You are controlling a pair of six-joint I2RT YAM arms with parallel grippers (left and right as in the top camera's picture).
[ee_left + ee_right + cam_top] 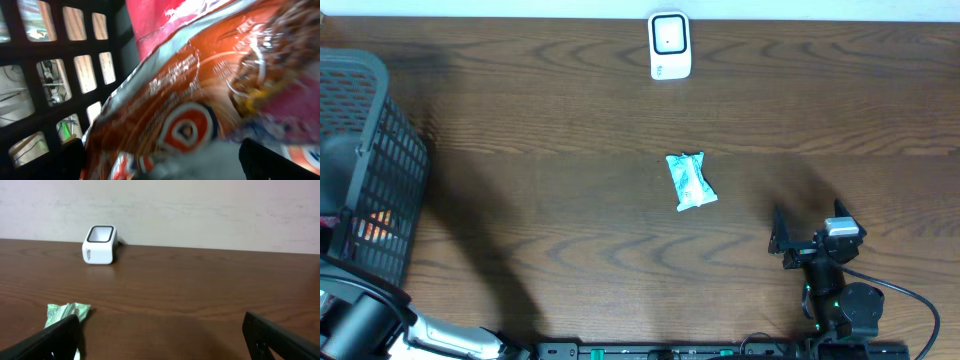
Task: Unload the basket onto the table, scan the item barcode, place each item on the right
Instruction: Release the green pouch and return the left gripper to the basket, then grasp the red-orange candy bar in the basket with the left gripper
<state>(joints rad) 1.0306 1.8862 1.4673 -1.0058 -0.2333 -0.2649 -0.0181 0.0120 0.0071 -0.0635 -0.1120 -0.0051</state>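
A white barcode scanner [669, 45] stands at the table's far edge, also in the right wrist view as the scanner [99, 245]. A small green packet [690, 181] lies mid-table; its corner, the packet [67, 312], shows beside my right gripper's left finger. My right gripper [807, 218] rests low at the near right, open and empty [161, 325]. My left gripper [160, 157] is inside the black basket [380, 160], open, its fingers on either side of an orange and red snack bag [190, 115] that fills the blurred view. I cannot tell whether they touch it.
The black mesh basket stands at the table's left edge, and its grid wall [55, 75] is close on the left gripper's left. Orange packaging [378, 226] shows through the mesh. The left arm [365, 320] comes in from the near left corner.
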